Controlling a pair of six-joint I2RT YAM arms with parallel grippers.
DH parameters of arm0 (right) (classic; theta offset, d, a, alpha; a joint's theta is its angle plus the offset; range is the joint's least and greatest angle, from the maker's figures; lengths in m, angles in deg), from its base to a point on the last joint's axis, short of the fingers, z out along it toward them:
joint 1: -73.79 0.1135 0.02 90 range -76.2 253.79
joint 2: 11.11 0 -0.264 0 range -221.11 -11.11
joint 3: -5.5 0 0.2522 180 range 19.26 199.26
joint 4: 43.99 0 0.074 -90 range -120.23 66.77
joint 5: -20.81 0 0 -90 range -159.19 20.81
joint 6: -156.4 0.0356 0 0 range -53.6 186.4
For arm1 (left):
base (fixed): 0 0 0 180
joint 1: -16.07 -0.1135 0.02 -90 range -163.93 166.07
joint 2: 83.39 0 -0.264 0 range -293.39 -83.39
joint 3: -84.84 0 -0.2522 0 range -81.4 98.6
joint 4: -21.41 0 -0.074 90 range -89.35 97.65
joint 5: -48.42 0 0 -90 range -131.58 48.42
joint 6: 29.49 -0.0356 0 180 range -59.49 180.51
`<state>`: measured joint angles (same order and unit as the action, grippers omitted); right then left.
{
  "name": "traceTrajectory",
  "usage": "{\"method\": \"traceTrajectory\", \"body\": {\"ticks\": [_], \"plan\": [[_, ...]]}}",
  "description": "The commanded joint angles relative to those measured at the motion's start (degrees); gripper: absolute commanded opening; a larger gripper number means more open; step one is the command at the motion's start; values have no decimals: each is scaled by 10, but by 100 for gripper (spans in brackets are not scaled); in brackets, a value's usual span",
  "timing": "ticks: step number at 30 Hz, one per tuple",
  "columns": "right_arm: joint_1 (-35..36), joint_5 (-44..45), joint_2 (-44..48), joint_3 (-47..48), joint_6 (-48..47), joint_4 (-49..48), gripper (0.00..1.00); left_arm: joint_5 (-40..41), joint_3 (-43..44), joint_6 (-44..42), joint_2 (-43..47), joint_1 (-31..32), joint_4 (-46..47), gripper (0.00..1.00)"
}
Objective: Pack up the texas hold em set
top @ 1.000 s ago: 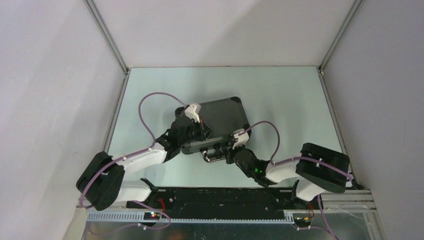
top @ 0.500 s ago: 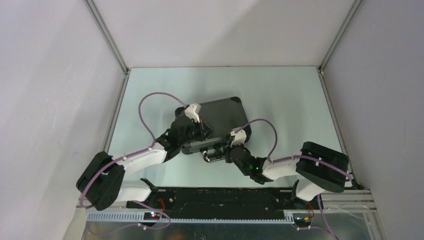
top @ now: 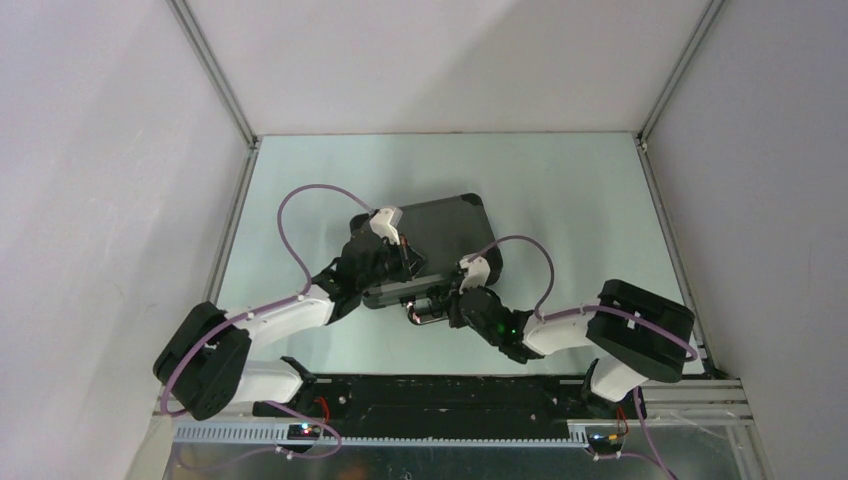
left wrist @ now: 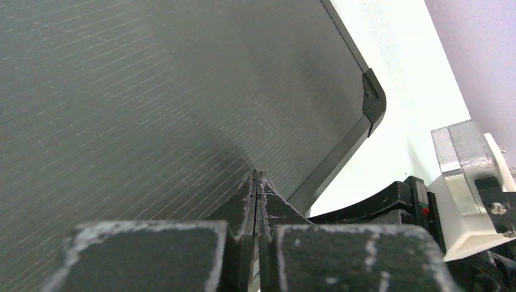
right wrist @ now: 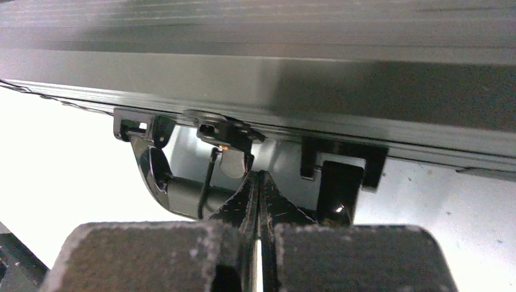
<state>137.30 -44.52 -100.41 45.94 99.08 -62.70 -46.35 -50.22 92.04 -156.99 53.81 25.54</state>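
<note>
The black hard case lies closed on the table, its ribbed lid filling the left wrist view. My left gripper is shut and empty, its tips resting on the lid near the front edge. My right gripper is shut and empty, its tips right under the case's front latch, between the two mounts of the handle. The chips, card decks, dice and buttons are out of view.
The pale green table is walled by white panels with metal corner posts. A black rail runs along the near edge between the arm bases. The right arm's wrist housing shows at the left wrist view's right edge.
The right arm has lowered its gripper a little and turned it slightly. The left arm and case have hardly moved.
</note>
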Motion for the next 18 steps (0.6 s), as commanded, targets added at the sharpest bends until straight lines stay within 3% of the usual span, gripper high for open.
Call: {"method": "traceTrajectory", "body": {"ticks": [1, 18], "plan": [[-12, -118, -34, 4, 15, -28, 0, 3, -31, -16, -33, -2, -139, 0], [-4, -132, 22, -24, 48, -121, 0, 1, -32, -17, -35, -1, -137, 0]]}}
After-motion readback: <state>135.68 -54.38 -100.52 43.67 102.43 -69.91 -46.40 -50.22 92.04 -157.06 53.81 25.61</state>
